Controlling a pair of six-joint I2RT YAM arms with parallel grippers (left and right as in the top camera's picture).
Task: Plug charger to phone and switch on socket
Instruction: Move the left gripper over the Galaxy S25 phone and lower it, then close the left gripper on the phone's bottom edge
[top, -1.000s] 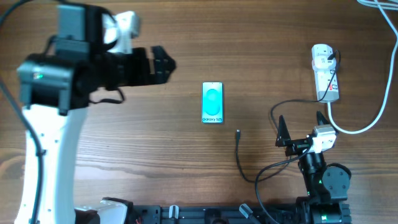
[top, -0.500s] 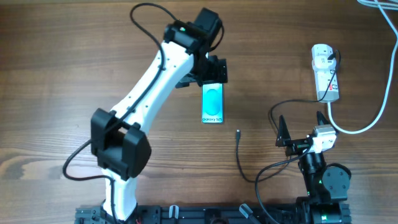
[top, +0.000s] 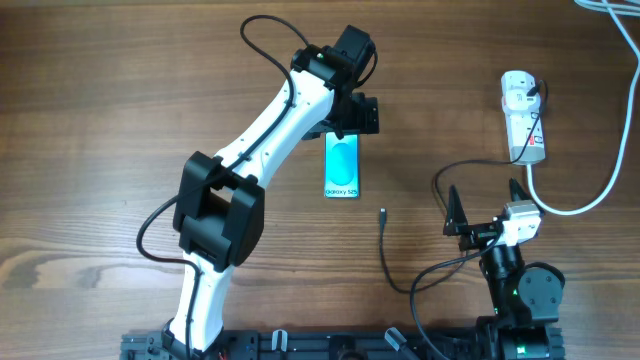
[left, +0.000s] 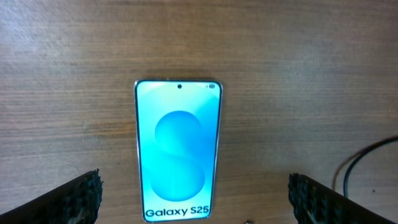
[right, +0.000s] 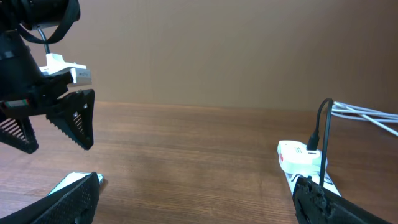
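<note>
The phone (top: 342, 166) lies flat mid-table, cyan screen up, "Galaxy S25" text at its near end. My left gripper (top: 353, 115) hovers open just beyond its far end. In the left wrist view the phone (left: 178, 152) lies between the spread fingers (left: 194, 180), untouched. The charger is a thin black cable whose metal-tipped connector (top: 383, 213) lies free on the table, right of the phone's near end. The white socket (top: 522, 130) with a black plug lies at the far right. My right gripper (top: 485, 203) is open and empty near the front right.
A thick white cord (top: 600, 190) loops from the socket toward the right edge. The charger cable (top: 395, 275) runs under the right gripper to the plug in the socket. In the right wrist view the socket (right: 301, 155) is ahead right and the left gripper (right: 62, 118) ahead left.
My left arm swung in from the far left to above the phone's far end, then shifted slightly right. The right arm, phone, charger and socket have not moved.
</note>
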